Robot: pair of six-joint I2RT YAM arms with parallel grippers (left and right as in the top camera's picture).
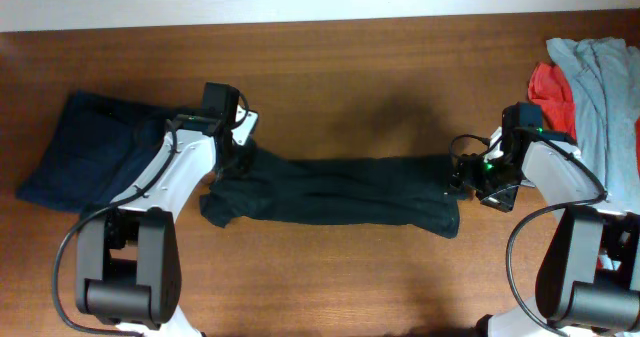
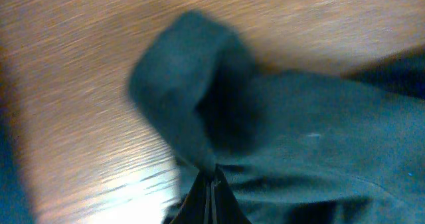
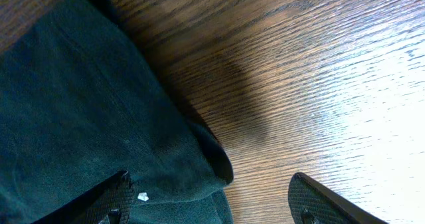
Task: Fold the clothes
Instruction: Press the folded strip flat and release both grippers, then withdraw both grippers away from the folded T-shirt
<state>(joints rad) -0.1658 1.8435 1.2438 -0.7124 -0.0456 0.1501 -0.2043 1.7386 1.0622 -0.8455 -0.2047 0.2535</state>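
Note:
The black T-shirt [image 1: 340,192] lies stretched in a long band across the middle of the brown table [image 1: 360,67]. My left gripper [image 1: 240,155] is at the shirt's left end, and the left wrist view shows its fingers [image 2: 211,184] shut on a fold of the black fabric [image 2: 199,98]. My right gripper [image 1: 462,177] is at the shirt's right end. In the right wrist view its fingers [image 3: 212,197] are open, one over the cloth [image 3: 80,117] and one over bare wood, with the shirt's edge between them. The logo and tag are hidden.
A dark navy folded garment [image 1: 85,147] lies at the left, under my left arm. Light grey [image 1: 605,87] and red [image 1: 550,85] garments are piled at the right edge, next to my right arm.

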